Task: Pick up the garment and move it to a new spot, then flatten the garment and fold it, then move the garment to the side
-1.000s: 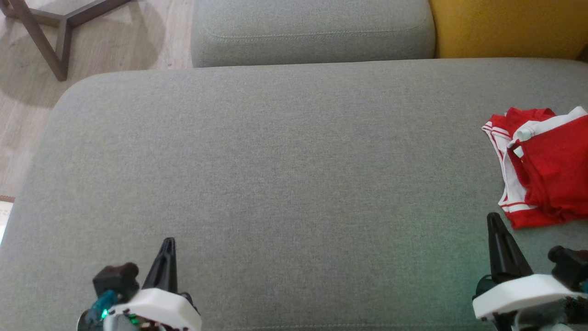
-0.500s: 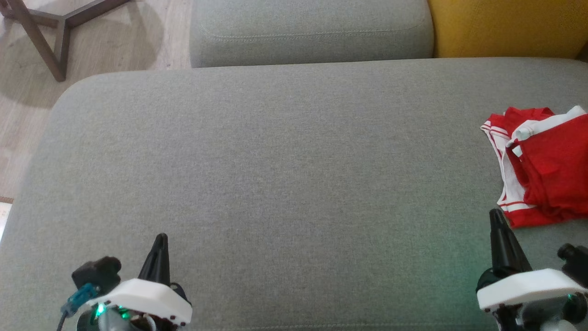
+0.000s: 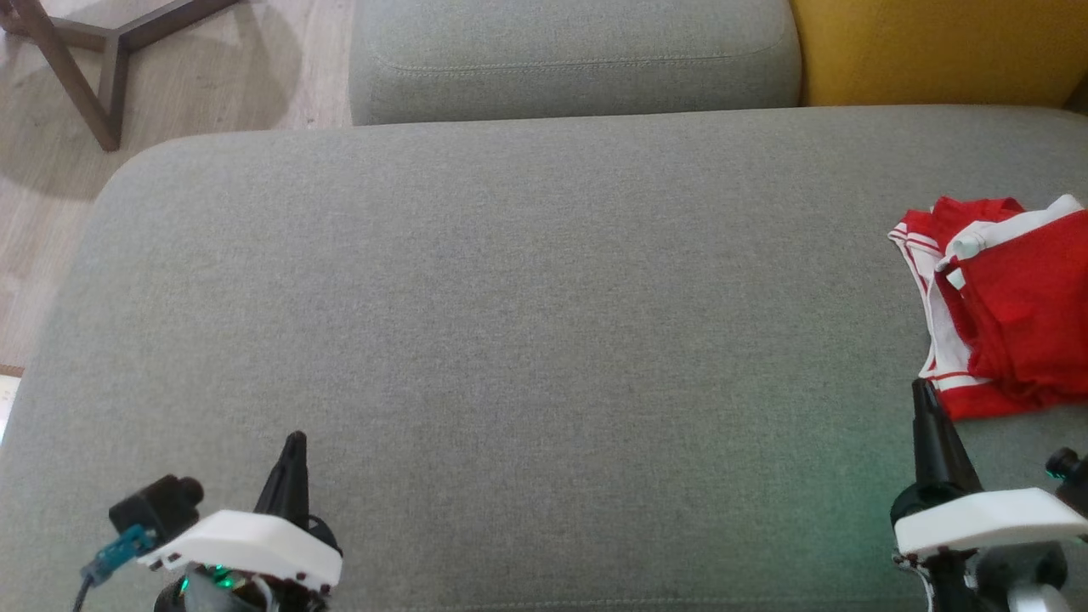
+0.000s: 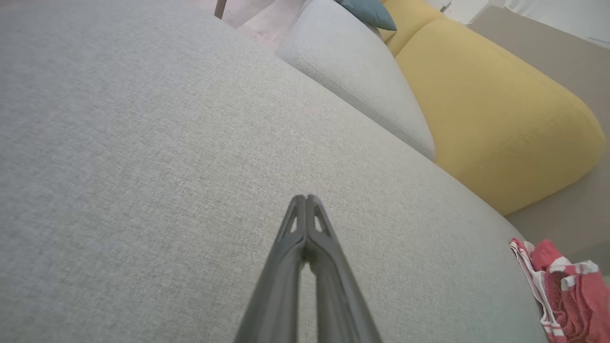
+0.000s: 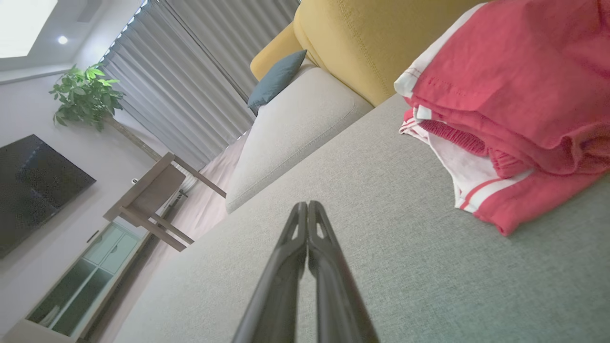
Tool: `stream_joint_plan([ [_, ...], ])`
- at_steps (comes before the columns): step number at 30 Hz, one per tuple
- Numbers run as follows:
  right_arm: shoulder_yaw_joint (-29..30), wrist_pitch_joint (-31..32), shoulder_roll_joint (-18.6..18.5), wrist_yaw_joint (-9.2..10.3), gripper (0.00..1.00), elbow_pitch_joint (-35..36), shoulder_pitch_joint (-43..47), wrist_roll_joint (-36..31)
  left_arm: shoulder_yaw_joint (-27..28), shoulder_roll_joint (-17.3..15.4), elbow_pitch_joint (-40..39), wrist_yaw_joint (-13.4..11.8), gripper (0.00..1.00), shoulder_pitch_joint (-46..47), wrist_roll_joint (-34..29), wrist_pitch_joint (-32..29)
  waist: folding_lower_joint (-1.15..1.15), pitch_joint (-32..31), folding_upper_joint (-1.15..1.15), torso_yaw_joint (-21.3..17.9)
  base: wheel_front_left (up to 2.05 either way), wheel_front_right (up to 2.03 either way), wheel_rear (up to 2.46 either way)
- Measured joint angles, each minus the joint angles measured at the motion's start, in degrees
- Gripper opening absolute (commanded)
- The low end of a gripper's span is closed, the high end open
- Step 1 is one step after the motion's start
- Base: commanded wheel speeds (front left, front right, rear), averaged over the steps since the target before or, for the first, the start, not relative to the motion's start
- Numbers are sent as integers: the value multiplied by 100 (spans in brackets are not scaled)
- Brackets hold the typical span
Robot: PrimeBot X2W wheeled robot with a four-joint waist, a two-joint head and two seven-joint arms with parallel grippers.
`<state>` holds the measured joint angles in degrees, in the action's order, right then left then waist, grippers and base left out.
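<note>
Red garment [image 3: 1020,314] on grey sofa [image 3: 510,297] | L gripper [image 3: 295,438] — tips together | R gripper [image 3: 919,387] — tips together, nr garment

This is a home living room. In the head view a wide grey upholstered seat [image 3: 544,340] lies ahead, with a second grey cushion [image 3: 578,59] at 12 o'clock, a yellow sofa section [image 3: 935,51] at 1 o'clock and a wooden table [image 3: 85,68] on pale wood flooring [image 3: 221,93] at 11 o'clock. The right wrist view shows a teal pillow [image 5: 276,78], long curtains [image 5: 190,71], a potted plant [image 5: 83,95], a dark television [image 5: 33,190] and a glass-fronted cabinet [image 5: 86,281].
</note>
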<state>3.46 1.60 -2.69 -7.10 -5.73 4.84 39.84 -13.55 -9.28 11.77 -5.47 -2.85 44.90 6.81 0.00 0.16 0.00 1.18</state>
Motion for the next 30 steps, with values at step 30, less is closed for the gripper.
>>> stream_joint_plan([
  [30,76,103,-11,0,0,-401,-263,2102,601,211,153,477,0,221,1920,-428,0,1,0,-47,0,0,0],
])
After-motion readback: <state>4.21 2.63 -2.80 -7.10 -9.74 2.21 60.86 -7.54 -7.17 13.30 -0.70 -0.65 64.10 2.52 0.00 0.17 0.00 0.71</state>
